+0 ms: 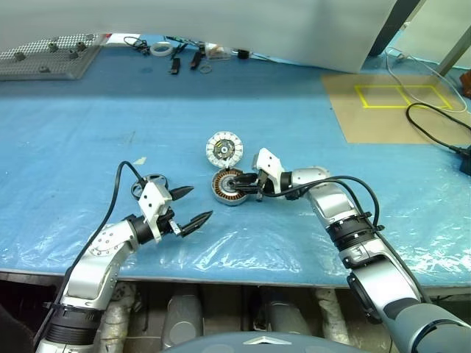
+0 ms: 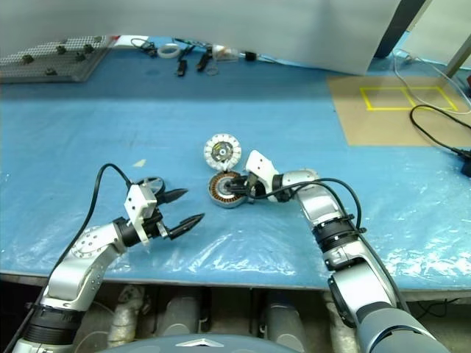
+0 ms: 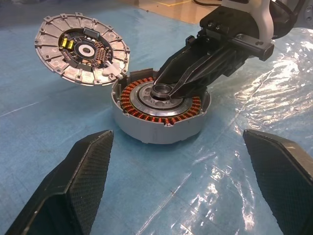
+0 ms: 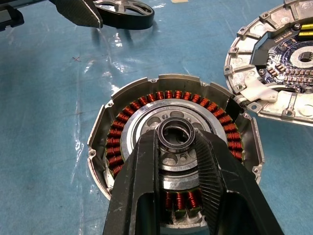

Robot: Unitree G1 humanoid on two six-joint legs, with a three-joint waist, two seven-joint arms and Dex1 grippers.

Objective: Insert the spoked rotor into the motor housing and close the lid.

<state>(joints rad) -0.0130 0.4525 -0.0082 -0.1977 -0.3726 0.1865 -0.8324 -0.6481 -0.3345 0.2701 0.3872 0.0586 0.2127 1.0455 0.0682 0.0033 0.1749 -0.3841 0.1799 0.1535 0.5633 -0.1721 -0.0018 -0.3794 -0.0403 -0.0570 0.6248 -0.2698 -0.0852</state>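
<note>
- Left gripper point(image 1: 193, 207): near the desk's front edge, left of centre; fingers spread wide, holding nothing, aimed toward the housing.
- Rotor point(image 1: 149, 183): flat on the blue desk cover just behind the left gripper, not yet picked up.
- Housing point(image 1: 230, 187): mid-desk, open side up, copper windings and silver hub exposed.
- Lid point(image 1: 224, 149): segmented face up, tilted, its edge resting on the housing's far rim.
- Right gripper point(image 4: 178, 147): fingertips pinched on the housing's central hub, steadying it.
- Risk: the fingers over the hub block the rotor's seat; lowering the rotor now would likely foul them.
- Risk: the leaning lid could slide onto the windings if the housing is nudged.
</note>
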